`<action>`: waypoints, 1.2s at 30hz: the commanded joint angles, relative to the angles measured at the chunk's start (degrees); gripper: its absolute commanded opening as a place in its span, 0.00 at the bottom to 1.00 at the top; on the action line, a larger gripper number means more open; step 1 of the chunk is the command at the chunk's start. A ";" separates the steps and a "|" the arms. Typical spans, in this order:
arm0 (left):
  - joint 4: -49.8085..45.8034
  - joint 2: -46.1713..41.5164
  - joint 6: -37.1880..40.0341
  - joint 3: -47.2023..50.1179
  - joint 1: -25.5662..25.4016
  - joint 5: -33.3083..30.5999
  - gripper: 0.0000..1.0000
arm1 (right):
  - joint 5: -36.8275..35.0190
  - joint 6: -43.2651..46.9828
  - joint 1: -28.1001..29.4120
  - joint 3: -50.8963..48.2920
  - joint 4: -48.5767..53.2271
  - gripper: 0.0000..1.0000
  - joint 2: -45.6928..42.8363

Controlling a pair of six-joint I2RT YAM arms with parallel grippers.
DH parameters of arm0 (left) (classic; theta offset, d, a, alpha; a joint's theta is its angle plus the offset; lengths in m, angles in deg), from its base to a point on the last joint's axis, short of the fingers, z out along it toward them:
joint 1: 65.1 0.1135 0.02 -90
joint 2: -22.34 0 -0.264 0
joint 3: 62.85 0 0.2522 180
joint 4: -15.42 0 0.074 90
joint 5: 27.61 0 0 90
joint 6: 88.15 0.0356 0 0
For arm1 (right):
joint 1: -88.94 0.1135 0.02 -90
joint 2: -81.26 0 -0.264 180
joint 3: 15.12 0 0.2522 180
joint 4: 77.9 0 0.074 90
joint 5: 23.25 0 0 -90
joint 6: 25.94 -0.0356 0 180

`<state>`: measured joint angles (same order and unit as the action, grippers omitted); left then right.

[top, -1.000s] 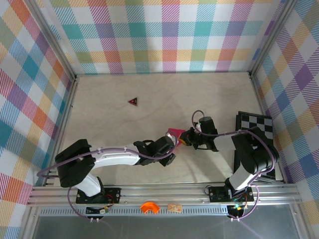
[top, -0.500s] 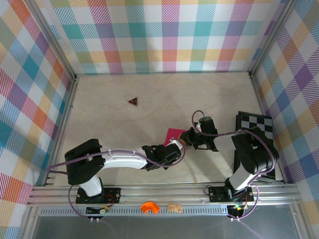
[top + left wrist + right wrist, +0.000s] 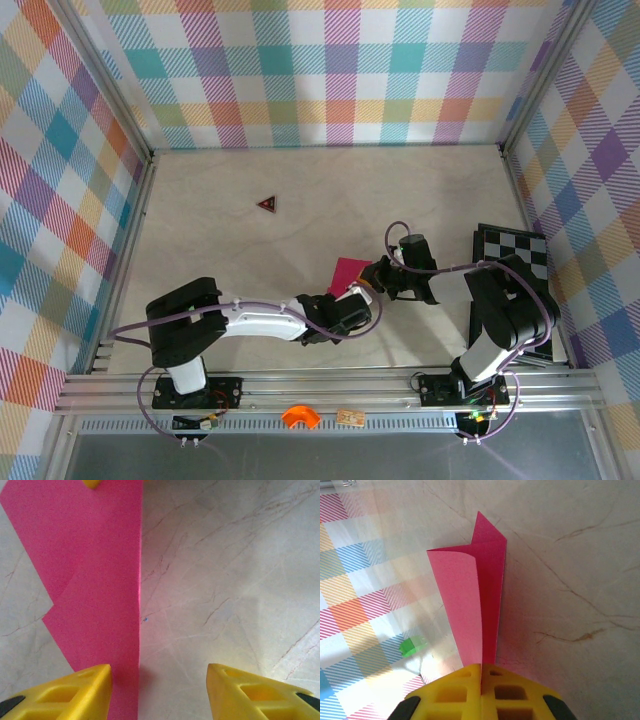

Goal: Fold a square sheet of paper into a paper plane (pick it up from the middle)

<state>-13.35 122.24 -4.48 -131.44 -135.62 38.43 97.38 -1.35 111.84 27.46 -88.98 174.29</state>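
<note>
The square sheet of paper, magenta-pink and folded into layers with a pointed tip, lies nearly flat near the table's middle. My right gripper is shut on its near end; in the right wrist view the paper extends from the closed yellow fingertips, one layer curling away to the left. My left gripper sits just in front of the paper and is open. In the left wrist view the paper lies under the left finger, its straight edge running between the jaws, nothing gripped.
A black-and-white checkerboard lies at the right edge. A small dark red triangle sits at the back left of the marble tabletop. Plaid walls close in three sides. An orange part rests on the front rail.
The left arm has lowered and turned its gripper a little, keeping it in front of the paper. The right gripper has stayed shut on the paper, barely moving.
</note>
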 commanded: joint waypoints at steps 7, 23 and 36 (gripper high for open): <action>-4.13 2.23 0.88 -2.65 -1.28 -4.31 0.52 | 0.48 -0.07 0.04 0.10 0.06 0.00 -1.24; -3.98 3.72 0.88 -3.62 -1.44 -5.47 0.35 | 0.22 -0.07 0.07 -0.08 0.23 0.00 -1.38; -4.38 4.41 0.53 -4.03 -1.49 -7.45 0.27 | 0.16 -0.07 0.04 -0.17 0.03 0.00 -1.13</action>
<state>-16.37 126.44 -4.28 -134.23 -136.60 32.68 97.38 -1.35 111.84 27.46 -88.91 174.07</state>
